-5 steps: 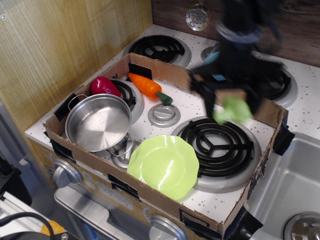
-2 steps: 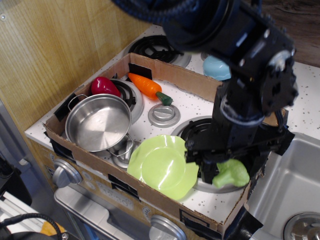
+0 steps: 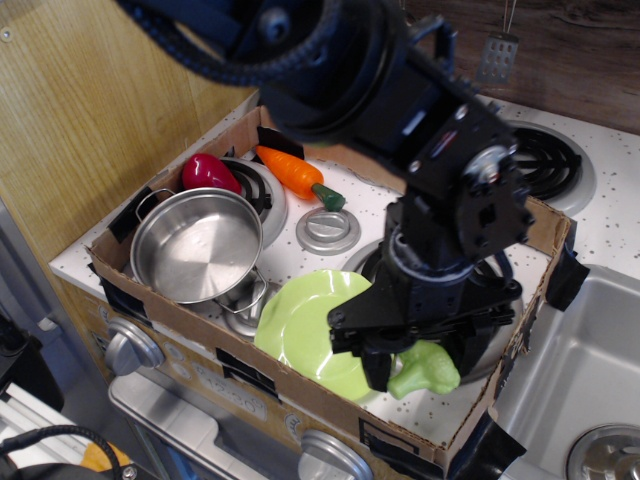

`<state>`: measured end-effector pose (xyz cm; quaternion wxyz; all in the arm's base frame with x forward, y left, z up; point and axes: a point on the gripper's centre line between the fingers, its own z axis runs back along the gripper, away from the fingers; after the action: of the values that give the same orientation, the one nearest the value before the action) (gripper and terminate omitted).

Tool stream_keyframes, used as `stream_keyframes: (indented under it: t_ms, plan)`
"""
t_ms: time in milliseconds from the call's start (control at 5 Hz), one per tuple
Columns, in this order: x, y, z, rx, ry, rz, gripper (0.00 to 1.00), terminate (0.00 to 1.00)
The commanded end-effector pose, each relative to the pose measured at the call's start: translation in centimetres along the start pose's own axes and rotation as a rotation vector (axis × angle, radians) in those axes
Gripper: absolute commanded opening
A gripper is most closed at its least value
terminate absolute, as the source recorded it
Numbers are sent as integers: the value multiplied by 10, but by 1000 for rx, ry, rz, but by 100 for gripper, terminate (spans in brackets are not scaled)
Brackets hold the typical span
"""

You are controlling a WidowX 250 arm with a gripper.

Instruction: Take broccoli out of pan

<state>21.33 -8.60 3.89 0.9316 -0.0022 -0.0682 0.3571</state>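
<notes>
The light-green toy broccoli (image 3: pixel 424 370) hangs low over the front right of the stovetop, beside the front burner. My gripper (image 3: pixel 415 368) is shut on it; the dark arm reaches down from the top and hides most of that burner. The shiny steel pan (image 3: pixel 196 245) stands empty at the left of the cardboard tray, well apart from the gripper.
A lime-green scalloped plate (image 3: pixel 315 330) lies just left of the gripper. An orange carrot (image 3: pixel 295 173) and a red pepper (image 3: pixel 208 173) lie at the back left. The cardboard tray wall (image 3: pixel 250 368) rings the stovetop. A sink (image 3: pixel 585 390) is at right.
My gripper with the broccoli has moved from above the back right of the tray forward and down to the front, near the plate. The pan and other toys have not moved.
</notes>
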Motion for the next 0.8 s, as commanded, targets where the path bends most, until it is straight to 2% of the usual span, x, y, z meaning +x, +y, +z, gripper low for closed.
stream_keyframes:
  t_ms: [0, 200, 400, 600]
  plan:
    - [8, 0, 18, -45, -17, -21, 100, 0]
    - [15, -8, 33, -5, -49, -49, 100, 0]
    - [29, -14, 69, 41, -55, -50, 100, 0]
    - [40, -16, 89, 39, -39, -68, 100, 0]
